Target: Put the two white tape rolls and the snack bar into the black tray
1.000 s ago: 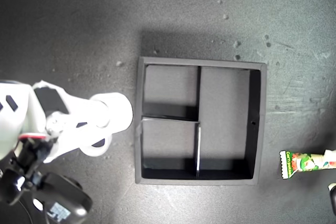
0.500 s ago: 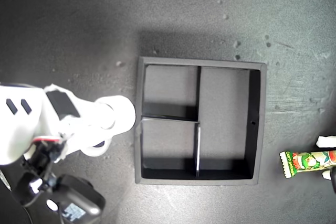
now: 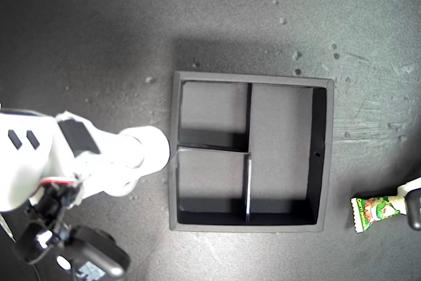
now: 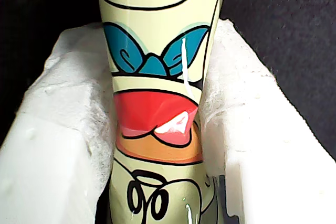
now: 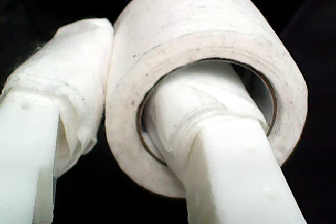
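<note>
In the second wrist view, closest to the lens, my second gripper grasps a white tape roll: one padded finger passes through the roll's centre hole and the other finger presses against its outer wall. The roll fills most of that picture against a dark background.

In the first wrist view, my first gripper is clenched on the snack bar, whose cream wrapper with blue, red and orange cartoon print and red lettering runs between the two white padded fingers.

In the exterior view, seen from above, the second arm enters from the lower left of the frame. Its gripper carries the tape roll at the middle left, just beside the black tray's outer left wall, outside the tray.

The black tray sits in the centre of the frame on a dark grey table. Thin dividers split it into two small compartments on its left and one long compartment on its right.

At the lower right edge of the frame, the snack bar lies well apart from the tray, its green and white crimped end pointing toward the tray. The first gripper holds its far end, mostly cut off by the frame edge.
</note>
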Controlling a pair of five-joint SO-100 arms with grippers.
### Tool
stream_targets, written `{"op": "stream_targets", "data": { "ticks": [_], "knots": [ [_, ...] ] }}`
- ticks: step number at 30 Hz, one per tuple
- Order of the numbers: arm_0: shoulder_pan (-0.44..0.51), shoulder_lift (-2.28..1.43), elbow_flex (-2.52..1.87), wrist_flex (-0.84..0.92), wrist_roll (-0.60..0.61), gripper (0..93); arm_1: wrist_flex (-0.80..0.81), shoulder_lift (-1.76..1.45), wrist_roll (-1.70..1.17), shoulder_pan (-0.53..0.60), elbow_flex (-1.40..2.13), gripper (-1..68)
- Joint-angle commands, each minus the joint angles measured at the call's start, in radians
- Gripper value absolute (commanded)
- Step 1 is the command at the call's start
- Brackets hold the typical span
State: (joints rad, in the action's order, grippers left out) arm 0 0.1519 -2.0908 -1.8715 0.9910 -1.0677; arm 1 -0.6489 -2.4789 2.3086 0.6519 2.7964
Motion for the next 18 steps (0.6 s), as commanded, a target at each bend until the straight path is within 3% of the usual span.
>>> {"op": "stream_targets", "data": {
  "ticks": [1, 7, 11, 14, 16, 18],
  "knots": [
    [0.006, -0.023, 0.071, 0.000, 0.009, 0.1, -0.295, -0.052, -0.606, -0.143, -0.281, -0.3],
    [0.017, 0.035, 0.153, 0.020, 0.017, 0.1, -0.377, -0.034, -1.227, -0.416, -0.634, -0.4],
    [0.035, 0.097, 0.186, 0.020, -0.015, 0.1, -0.390, -0.034, -1.718, -0.471, -0.715, -0.4],
    [0.046, 0.146, 0.192, 0.020, -0.060, 0.1, -0.327, -0.034, -1.922, -0.488, -0.701, -0.4],
    [0.052, 0.163, 0.186, 0.025, -0.089, 0.1, -0.247, -0.034, -1.770, -0.577, -0.683, -0.4],
    [0.058, 0.170, 0.178, 0.028, -0.103, 0.1, -0.225, -0.049, -1.224, -0.718, -0.614, -0.4]
  ]
}}
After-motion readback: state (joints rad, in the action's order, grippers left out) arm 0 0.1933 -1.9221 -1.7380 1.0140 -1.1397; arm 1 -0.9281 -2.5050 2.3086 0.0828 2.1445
